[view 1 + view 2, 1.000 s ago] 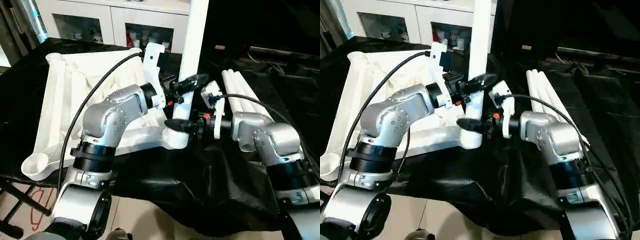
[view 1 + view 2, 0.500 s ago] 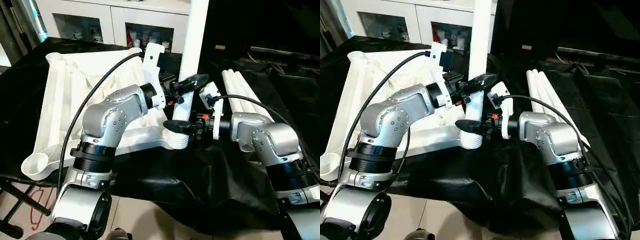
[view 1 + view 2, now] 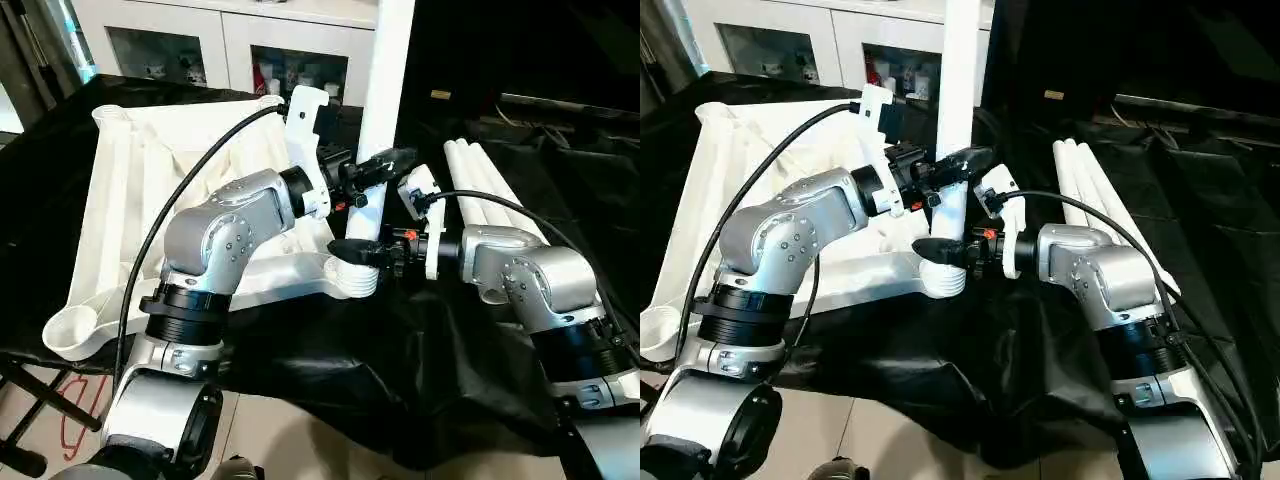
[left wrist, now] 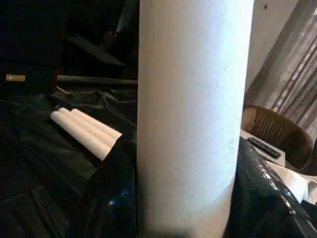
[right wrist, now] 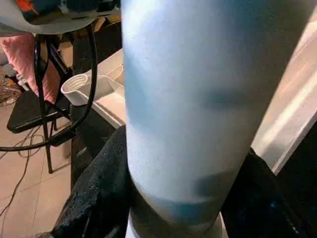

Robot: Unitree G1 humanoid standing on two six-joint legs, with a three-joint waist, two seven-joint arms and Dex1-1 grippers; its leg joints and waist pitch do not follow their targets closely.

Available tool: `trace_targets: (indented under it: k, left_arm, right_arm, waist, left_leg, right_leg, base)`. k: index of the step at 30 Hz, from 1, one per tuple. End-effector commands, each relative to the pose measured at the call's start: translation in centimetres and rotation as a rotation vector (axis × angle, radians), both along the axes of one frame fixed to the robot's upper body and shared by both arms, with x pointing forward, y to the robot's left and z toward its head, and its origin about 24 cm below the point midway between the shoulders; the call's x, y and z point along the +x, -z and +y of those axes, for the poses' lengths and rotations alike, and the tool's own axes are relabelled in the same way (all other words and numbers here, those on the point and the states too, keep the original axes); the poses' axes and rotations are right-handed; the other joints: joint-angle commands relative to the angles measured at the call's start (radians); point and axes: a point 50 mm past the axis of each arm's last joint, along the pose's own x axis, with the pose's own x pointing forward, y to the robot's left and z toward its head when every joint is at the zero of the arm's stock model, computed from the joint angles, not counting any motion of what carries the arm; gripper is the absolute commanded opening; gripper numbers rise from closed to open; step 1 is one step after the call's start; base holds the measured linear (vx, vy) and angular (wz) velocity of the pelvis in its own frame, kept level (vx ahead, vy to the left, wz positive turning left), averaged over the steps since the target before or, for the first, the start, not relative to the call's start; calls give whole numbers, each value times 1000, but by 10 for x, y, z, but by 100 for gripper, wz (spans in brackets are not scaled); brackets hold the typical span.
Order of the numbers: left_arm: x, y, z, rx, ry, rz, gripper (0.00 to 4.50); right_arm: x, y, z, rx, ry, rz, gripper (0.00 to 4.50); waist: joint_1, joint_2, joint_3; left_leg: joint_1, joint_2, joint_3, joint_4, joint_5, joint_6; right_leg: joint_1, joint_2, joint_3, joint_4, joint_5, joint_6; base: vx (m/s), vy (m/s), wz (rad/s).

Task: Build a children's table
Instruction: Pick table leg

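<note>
Left eye view: tabletop (image 3: 150,200) lies underside-up on the black cloth (image 3: 420,370), with one leg (image 3: 385,90) standing upright in the near corner socket (image 3: 352,277). Left gripper (image 3: 372,172) is clenched on the leg partway up. Right gripper (image 3: 365,250) sits low, just above the socket; compared with a second ago its fingers have drawn in around the leg and the arm has shifted slightly inward.

Right eye view: same layout. Three spare legs (image 3: 1090,195) lie together on the cloth beside the right arm.

Left wrist view: leg between two dark fingers (image 4: 111,193), both pressed against it.

Right wrist view: fingers (image 5: 99,193) now hug the leg's lower end; a second empty socket (image 5: 79,89) shows beyond.

Judgement: with both grips on, the leg looks ready to be pressed or twisted home; seating depth cannot be told.
</note>
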Motion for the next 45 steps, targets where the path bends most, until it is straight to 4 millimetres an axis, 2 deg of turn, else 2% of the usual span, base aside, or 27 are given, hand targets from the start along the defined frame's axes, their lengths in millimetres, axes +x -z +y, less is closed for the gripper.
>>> trace_targets:
  k: [1,6,8,9,11,14,17,19,20,22,23,24,25,26,28,29,30,31,33,36,39,40,41,43,45]
  left_arm:
    - [-2,-2,-2,23,18,-28,258]
    - [0,-9,-2,-19,-23,-107,283]
    - [2,-13,-1,-46,-50,-145,287]
    - [3,-19,0,-107,-64,-147,287]
    - [5,-31,6,-225,-116,-168,287]
    - [12,-41,24,-318,-234,-184,287]
    - [17,-40,38,-352,-278,-157,287]
    - [19,-34,49,-315,-289,-153,287]
    - [19,-28,56,-256,-284,-171,287]
    - [16,-9,63,-38,-249,-210,287]
    - [12,7,68,118,-221,-234,287]
    - [8,18,71,221,-196,-247,287]
    - [7,22,72,251,-188,-244,287]
    - [-2,45,77,396,-108,-224,287]
    - [-8,56,77,443,-59,-195,287]
    - [-14,67,76,487,-4,-172,287]
    - [-20,75,74,512,43,-161,287]
    - [-20,75,74,514,46,-160,287]
    - [-25,96,70,593,125,-130,287]
    - [-27,111,70,667,170,-106,287]
    - [-26,115,72,693,179,-99,287]
    - [-24,118,75,707,180,-87,287]
    - [-23,119,76,713,179,-79,270]
    - [-22,121,81,724,173,-62,260]
    - [-22,122,86,723,168,-41,239]
  right_arm:
    - [4,-2,-4,-10,37,-18,191]
    - [8,-4,-1,40,70,-37,191]
    - [9,-5,0,52,79,-46,191]
    - [11,-7,0,67,100,-55,191]
    - [15,-8,1,95,150,-70,191]
    - [20,-8,2,121,215,-84,191]
    - [24,-9,3,147,259,-91,191]
    - [26,-9,2,158,302,-96,191]
    - [28,-9,1,160,326,-99,191]
    - [31,-8,-2,142,377,-123,191]
    - [34,-6,-5,119,416,-144,191]
    - [35,-4,-7,103,441,-158,191]
    - [36,-4,-7,100,449,-161,191]
    - [38,-1,-11,91,495,-167,191]
    - [39,1,-13,78,515,-171,191]
    - [39,3,-14,64,523,-180,191]
    - [38,4,-15,57,522,-187,191]
    - [38,4,-15,57,522,-188,191]
    - [34,10,-15,43,505,-191,191]
    - [31,12,-13,43,490,-188,191]
    - [30,13,-12,43,478,-185,191]
    - [29,14,-11,40,470,-185,191]
    - [28,15,-10,38,467,-186,191]
    - [28,17,-11,25,474,-192,191]
    - [26,18,-12,30,475,-188,191]
  waist:
    - [4,-9,-80]
    - [4,3,-81]
    - [3,0,-81]
    - [3,0,-81]
    - [4,-7,-82]
    - [3,-6,-81]
    - [1,-3,-81]
    - [0,1,-81]
    - [-1,1,-82]
    - [-1,3,-83]
    - [-5,4,-83]
    - [-8,9,-82]
    - [-3,9,-84]
    - [-3,4,-83]
    - [-1,9,-80]
    - [0,-4,-80]
    - [1,4,-79]
    - [2,5,-79]
    - [3,6,-76]
    - [1,6,-75]
    - [-3,5,-76]
    - [-3,29,-77]
    - [-6,25,-77]
    - [-5,24,-78]
    - [-3,32,-79]
  left_leg:
    - [18,38,-8,-63,1,40]
    - [18,39,-10,-64,-14,27]
    - [18,39,-11,-65,-16,24]
    - [19,40,-10,-65,-16,22]
    - [17,39,-10,-65,-19,21]
    - [18,39,-9,-65,-26,25]
    - [20,38,-9,-65,-18,23]
    - [21,36,-9,-65,-17,21]
    - [23,37,-11,-67,-9,17]
    - [25,39,-12,-68,-4,15]
    - [25,39,-9,-69,-1,8]
    - [25,40,-10,-70,1,-1]
    - [28,40,-11,-70,2,-4]
    - [29,40,-7,-72,-1,-15]
    - [28,40,-8,-76,-17,-26]
    - [30,41,-6,-77,-24,-28]
    - [29,40,-6,-78,-33,-36]
    - [29,41,-6,-78,-35,-38]
    - [28,40,-7,-81,-55,-41]
    - [25,39,-7,-82,-68,-45]
    - [25,39,-9,-83,-83,-48]
    - [26,37,-11,-82,-93,-55]
    - [27,37,-10,-82,-99,-57]
    - [27,37,-11,-82,-106,-58]
    - [28,37,-11,-81,-106,-58]
  right_leg:
    - [58,-80,46,-60,113,-263]
    - [58,-81,46,-60,133,-270]
    - [60,-80,46,-61,141,-271]
    - [61,-80,46,-60,147,-275]
    - [62,-83,46,-58,154,-287]
    - [59,-82,46,-60,133,-280]
    - [57,-79,45,-59,132,-269]
    - [56,-78,45,-59,130,-265]
    - [54,-77,45,-58,127,-250]
    - [52,-78,44,-59,126,-241]
    - [50,-74,44,-57,120,-227]
    - [48,-74,44,-56,118,-219]
    - [47,-76,43,-56,118,-214]
    - [46,-76,44,-55,124,-216]
    - [44,-76,44,-54,105,-217]
    - [44,-77,44,-56,97,-218]
    - [44,-78,45,-55,85,-219]
    - [44,-79,45,-55,87,-220]
    - [44,-79,46,-60,70,-215]
    - [48,-80,48,-61,64,-208]
    - [48,-80,47,-62,53,-209]
    - [45,-80,47,-63,52,-211]
    - [45,-78,48,-65,61,-212]
    - [46,-78,47,-64,73,-220]
    - [46,-78,47,-62,85,-231]
  base:
    - [0,0,0]
    - [0,0,0]
    - [0,0,0]
    - [0,0,0]
    - [0,0,0]
    - [0,0,0]
    - [0,0,0]
    - [0,0,0]
    - [0,0,0]
    - [0,0,0]
    - [0,0,0]
    - [0,0,0]
    - [0,0,0]
    - [0,0,0]
    - [0,0,0]
    - [0,0,0]
    - [0,0,0]
    - [0,0,0]
    - [0,0,0]
    - [0,0,0]
    - [0,0,0]
    - [0,0,0]
    - [0,0,0]
    - [0,0,0]
    - [0,0,0]
